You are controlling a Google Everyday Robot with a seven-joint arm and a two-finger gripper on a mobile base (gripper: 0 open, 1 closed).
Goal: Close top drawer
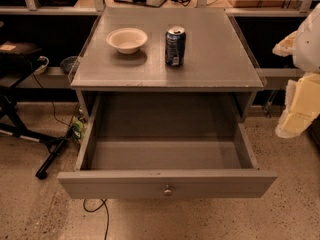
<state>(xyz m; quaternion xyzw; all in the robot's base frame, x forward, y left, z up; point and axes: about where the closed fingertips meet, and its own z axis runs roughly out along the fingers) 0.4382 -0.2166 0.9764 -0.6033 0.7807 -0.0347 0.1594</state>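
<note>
Grey wooden top drawer (115,184) wide open, round knob (167,189), gripper (299,81) at right, grip unclear

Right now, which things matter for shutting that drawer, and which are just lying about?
For the job: top drawer, pulled open; its knob; gripper, at the right edge, apart from the drawer.
Lying about: bowl and can on the cabinet top; cable on the floor.

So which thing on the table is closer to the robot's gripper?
The blue metal drink can; the white round bowl sits farther from the gripper at the right edge.
</note>
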